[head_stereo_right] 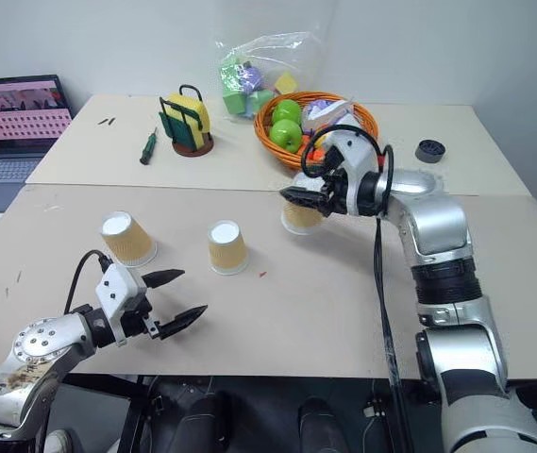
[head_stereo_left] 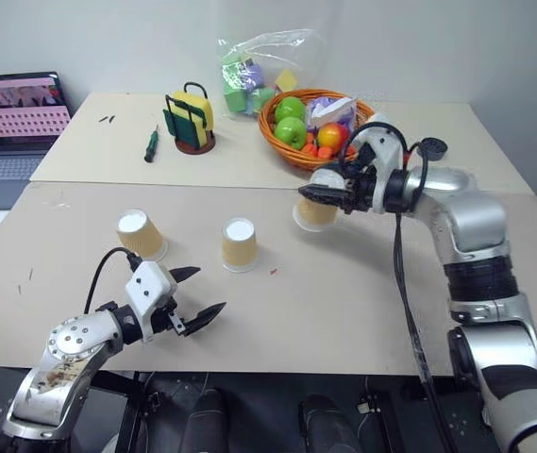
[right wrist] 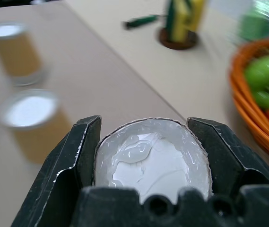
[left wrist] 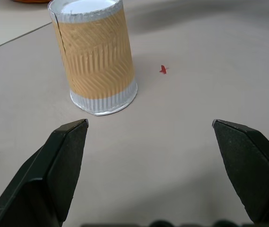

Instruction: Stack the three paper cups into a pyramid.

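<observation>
Paper cups, tapered with ribbed tan walls: one point(head_stereo_left: 315, 211) clamped in the right gripper point(head_stereo_left: 317, 194), two inverted point(head_stereo_left: 240, 243) point(head_stereo_left: 140, 234) on the counter point(head_stereo_left: 344, 311) toward nine o'clock; left gripper point(head_stereo_left: 197, 294) jaws apart.

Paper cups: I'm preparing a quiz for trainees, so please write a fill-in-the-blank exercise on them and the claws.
1. The right claw is shut on one ____.
2. The other two paper cups stand upside down on the ____.
3. The left claw is ____ and holds nothing.

Missing words: paper cup; table; open
</observation>
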Robot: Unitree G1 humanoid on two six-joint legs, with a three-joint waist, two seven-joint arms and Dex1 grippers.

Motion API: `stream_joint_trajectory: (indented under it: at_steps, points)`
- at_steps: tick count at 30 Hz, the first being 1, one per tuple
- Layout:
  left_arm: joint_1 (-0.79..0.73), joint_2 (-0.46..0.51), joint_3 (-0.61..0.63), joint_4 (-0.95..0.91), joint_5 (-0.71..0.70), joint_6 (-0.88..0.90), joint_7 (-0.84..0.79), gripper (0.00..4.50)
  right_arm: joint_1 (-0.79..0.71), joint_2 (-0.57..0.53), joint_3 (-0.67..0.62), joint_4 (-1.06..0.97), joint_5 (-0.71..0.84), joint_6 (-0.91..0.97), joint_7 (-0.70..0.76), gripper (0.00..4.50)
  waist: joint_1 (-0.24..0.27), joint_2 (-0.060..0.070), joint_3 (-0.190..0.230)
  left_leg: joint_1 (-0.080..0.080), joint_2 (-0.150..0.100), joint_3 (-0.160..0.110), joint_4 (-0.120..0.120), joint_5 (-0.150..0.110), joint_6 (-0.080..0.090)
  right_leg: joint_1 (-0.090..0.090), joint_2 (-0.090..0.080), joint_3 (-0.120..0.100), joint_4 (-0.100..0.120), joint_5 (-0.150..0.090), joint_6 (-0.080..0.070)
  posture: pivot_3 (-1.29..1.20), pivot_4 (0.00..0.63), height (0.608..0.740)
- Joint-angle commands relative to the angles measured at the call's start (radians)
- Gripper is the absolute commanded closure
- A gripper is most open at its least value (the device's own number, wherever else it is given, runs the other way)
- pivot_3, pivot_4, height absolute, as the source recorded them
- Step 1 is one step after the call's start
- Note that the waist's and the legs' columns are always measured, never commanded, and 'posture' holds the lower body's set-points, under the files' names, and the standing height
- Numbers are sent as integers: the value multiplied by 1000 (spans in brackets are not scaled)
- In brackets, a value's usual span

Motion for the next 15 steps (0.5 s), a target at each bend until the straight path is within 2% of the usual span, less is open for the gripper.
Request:
stream_joint_trajectory:
  at_steps: [1,7,15]
  points:
    - [-18,0,3,-8,-3,0,-3,0,25,-26,72,-38,-1,-27,89,1789,0,0,0,0,0,0,0,0,0,0,0,0,0,0,0,0,150,675]
    - [-12,-2,10,-17,-5,3,3,0,19,10,157,90,-61,-137,140,1789,1,0,0,0,0,0,0,0,0,0,0,0,0,0,0,0,150,675]
    - [20,0,26,-48,-8,11,15,0,-50,72,176,257,-108,-233,176,1789,-2,0,0,0,0,0,0,0,0,0,0,0,0,0,0,0,150,675]
